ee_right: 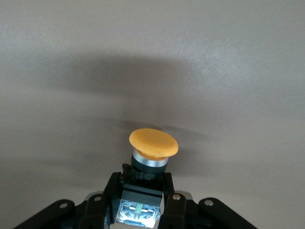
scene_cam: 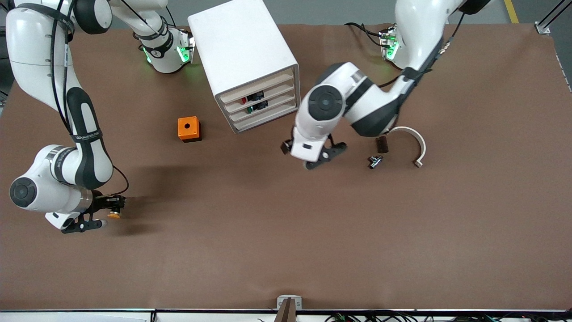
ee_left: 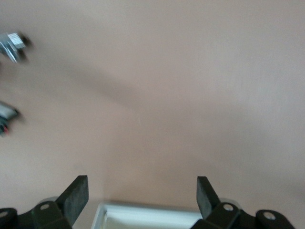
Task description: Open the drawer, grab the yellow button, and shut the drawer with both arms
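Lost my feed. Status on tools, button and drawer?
Right tool shut on button, over bare table. Left tool open, empty, over table in front of cabinet. Drawer closed. Nothing in the way.

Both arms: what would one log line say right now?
right gripper: shut on button, over table | left gripper: open, empty | drawer: shut

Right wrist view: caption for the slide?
Right gripper shut on the orange-capped button, held above the bare brown table.

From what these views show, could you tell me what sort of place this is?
Probably a robotics lab bench: a brown-covered table, a white drawer cabinet, and the right gripper holding an orange-capped button.
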Tool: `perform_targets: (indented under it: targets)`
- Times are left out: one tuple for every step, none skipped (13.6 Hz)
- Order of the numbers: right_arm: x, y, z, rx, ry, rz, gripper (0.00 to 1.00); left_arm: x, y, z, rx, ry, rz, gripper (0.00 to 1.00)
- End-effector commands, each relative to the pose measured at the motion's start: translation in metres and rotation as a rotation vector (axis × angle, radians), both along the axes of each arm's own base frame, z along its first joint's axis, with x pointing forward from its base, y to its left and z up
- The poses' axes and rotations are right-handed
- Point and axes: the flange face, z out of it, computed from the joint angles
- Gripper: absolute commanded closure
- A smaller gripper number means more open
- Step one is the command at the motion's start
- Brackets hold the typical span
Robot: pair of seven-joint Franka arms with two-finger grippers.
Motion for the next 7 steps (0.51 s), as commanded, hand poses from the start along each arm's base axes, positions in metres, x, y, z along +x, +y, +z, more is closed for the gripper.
perform_targets:
  targets:
    - [0.001, 0.002, -0.01, 0.033, -0.003, -0.004, 0.93, 0.021, 0.041, 0.032, 0.034, -0.079, 0.051, 0.0]
    - [0.001, 0.003, -0.011, 0.034, 0.001, -0.006, 0.86, 0.035, 0.06, 0.04, 0.027, -0.092, 0.071, 0.0]
    - [0.002, 0.009, -0.009, 0.033, 0.001, -0.008, 0.66, 0.049, 0.077, 0.053, 0.014, -0.118, 0.073, 0.0]
    - [0.003, 0.011, -0.008, 0.033, 0.0, -0.007, 0.48, 0.058, 0.095, 0.066, 0.011, -0.144, 0.055, 0.0]
    - [0.004, 0.011, -0.005, 0.033, -0.003, -0.006, 0.28, 0.066, 0.118, 0.082, 0.011, -0.168, 0.047, 0.0]
    - [0.005, 0.011, -0.002, 0.034, -0.006, -0.006, 0.06, 0.075, 0.147, 0.093, 0.019, -0.175, 0.03, 0.0]
    - [0.007, 0.011, 0.004, 0.034, -0.016, -0.004, 0.0, 0.08, 0.167, 0.1, 0.025, -0.178, -0.009, 0.0]
